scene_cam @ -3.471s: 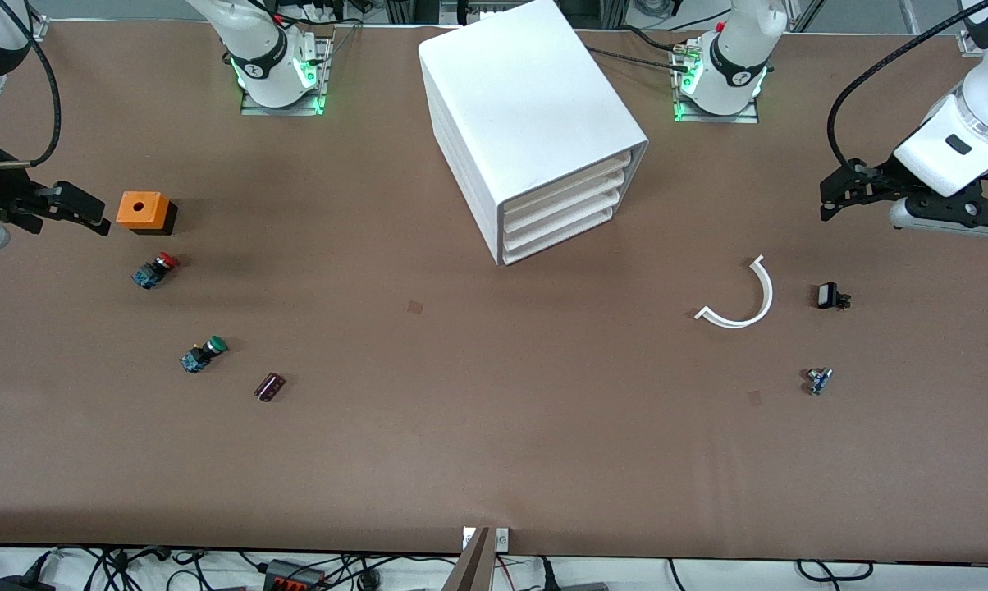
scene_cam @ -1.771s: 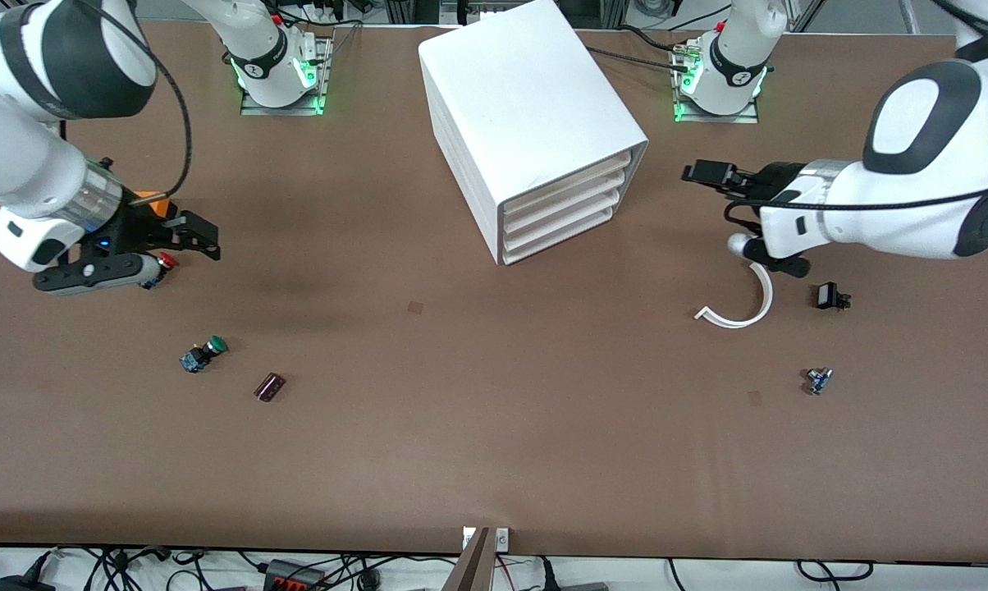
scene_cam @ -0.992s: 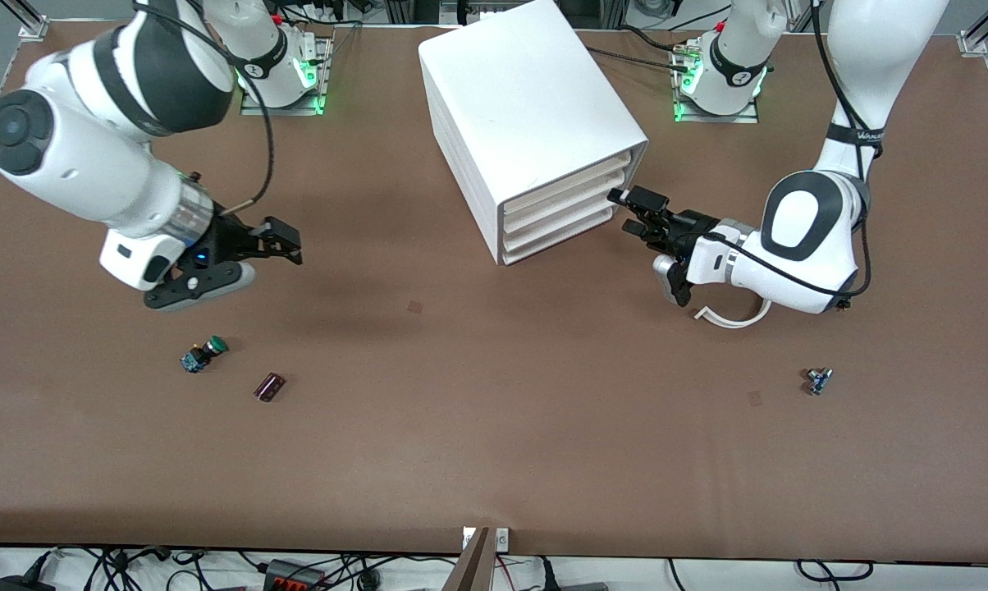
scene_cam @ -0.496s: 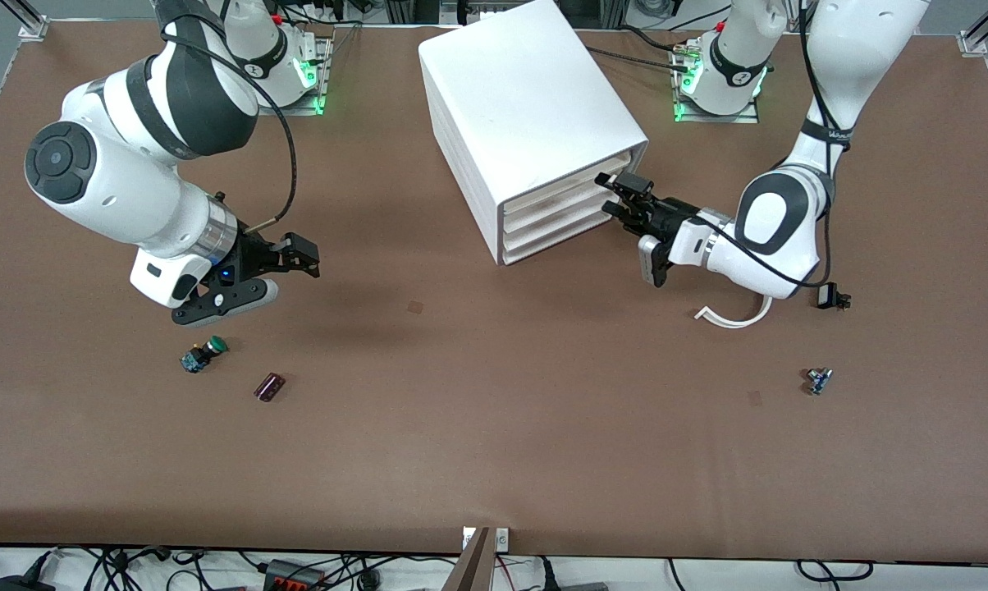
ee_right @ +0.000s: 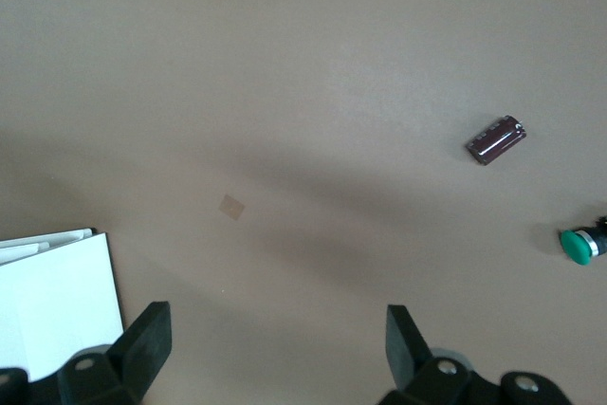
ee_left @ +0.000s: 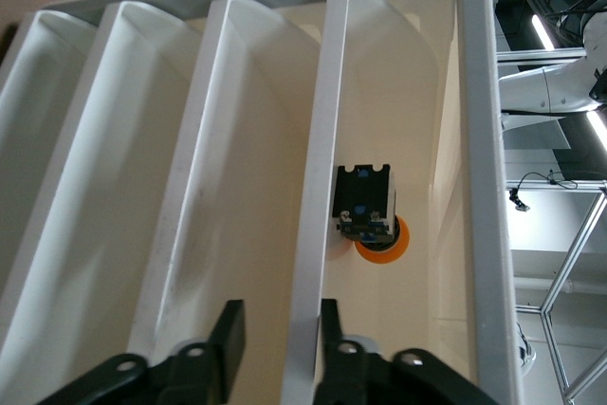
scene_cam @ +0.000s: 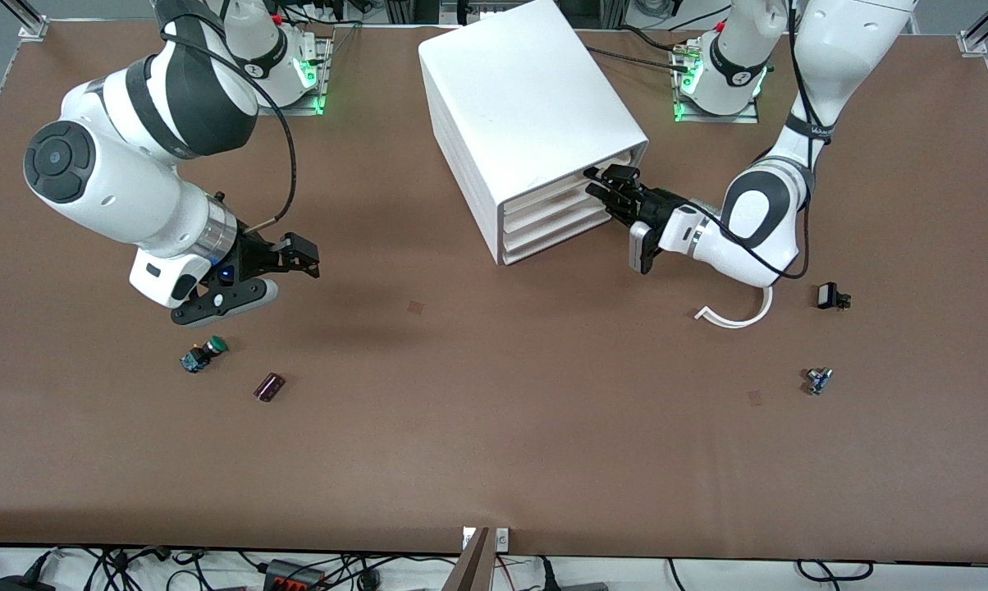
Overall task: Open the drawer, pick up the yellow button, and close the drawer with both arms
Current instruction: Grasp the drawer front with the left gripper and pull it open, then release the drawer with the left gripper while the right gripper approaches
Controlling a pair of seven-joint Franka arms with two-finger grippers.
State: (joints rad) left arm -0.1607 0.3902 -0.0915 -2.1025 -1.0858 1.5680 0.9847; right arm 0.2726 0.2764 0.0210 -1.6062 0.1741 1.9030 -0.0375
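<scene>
Two black fingers of the left gripper (ee_left: 275,334) are closing around the drawer (ee_left: 308,234)'s thin white plastic lip; inside, the round orange-capped button (ee_left: 377,225). The right gripper (scene_cam: 293,254) hangs wide open over smooth brown table (scene_cam: 494,427).

Three cameras: one high overview and two wrist close-ups.

The front camera is looking down from high across the desk (scene_cam: 494,460), facing both arm bases and taking in the whole cabinet (scene_cam: 527,123). The left wrist camera is sitting very close to the cabinet's front, peering into the top drawer (ee_left: 398,139), the same drawer stack the overview is showing from afar. The right wrist camera is pointing down at the desk from higher up, sharing the dark cylinder (ee_right: 495,140) and the cabinet's corner with the overview.
</scene>
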